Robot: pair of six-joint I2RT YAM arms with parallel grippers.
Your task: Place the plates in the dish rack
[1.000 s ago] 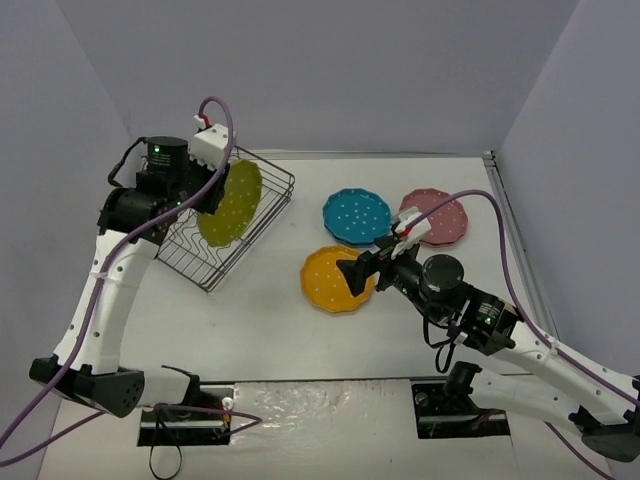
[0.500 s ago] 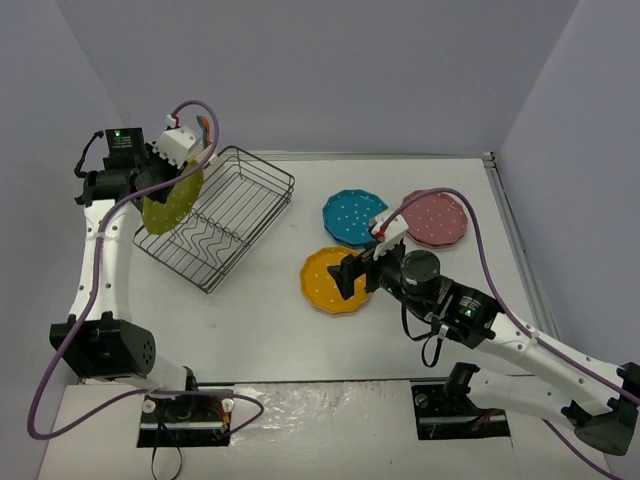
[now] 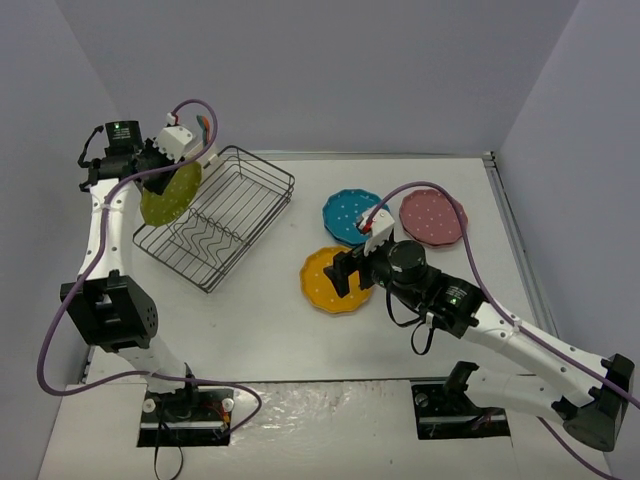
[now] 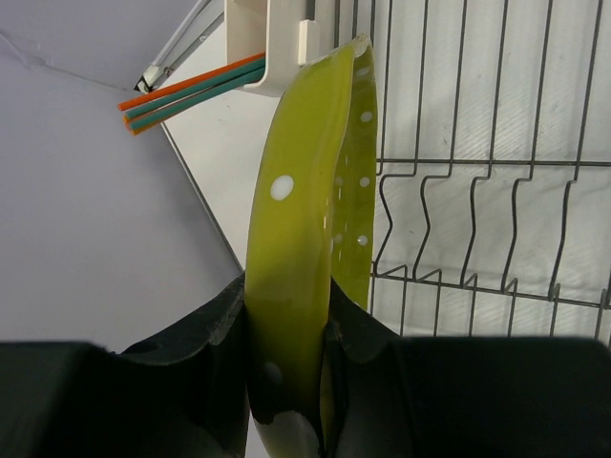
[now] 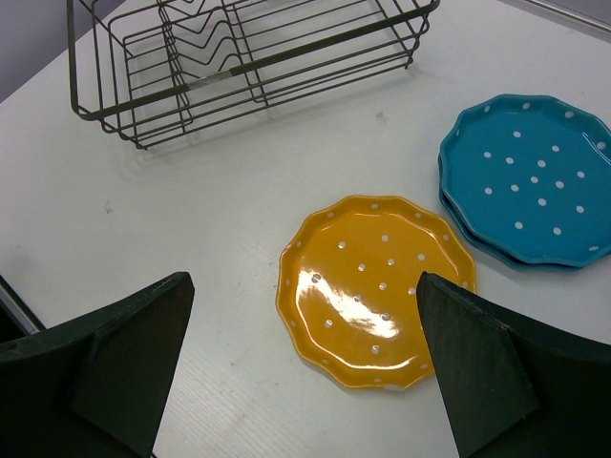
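My left gripper [image 3: 172, 160] is shut on the rim of a yellow-green dotted plate [image 3: 168, 195]. It holds the plate on edge at the left end of the dark wire dish rack [image 3: 220, 215]. In the left wrist view the plate [image 4: 296, 229] stands between my fingers [image 4: 286, 320], next to the rack's wavy dividers [image 4: 477, 219]. My right gripper [image 3: 347, 273] is open and hovers over an orange dotted plate [image 5: 377, 286], with its fingers either side [image 5: 304, 296]. Stacked teal plates [image 3: 352, 213] and a pink plate [image 3: 436, 217] lie flat to the right.
A white caddy [image 4: 277, 43] with orange and teal sticks [image 4: 186, 91] hangs at the rack's corner by the held plate. The rack [image 5: 239, 57] sits left of the flat plates. Grey walls stand close on the left, back and right.
The left arm has swung the yellow-green plate from over the rack's middle to its left end. The right gripper has moved left over the orange plate.
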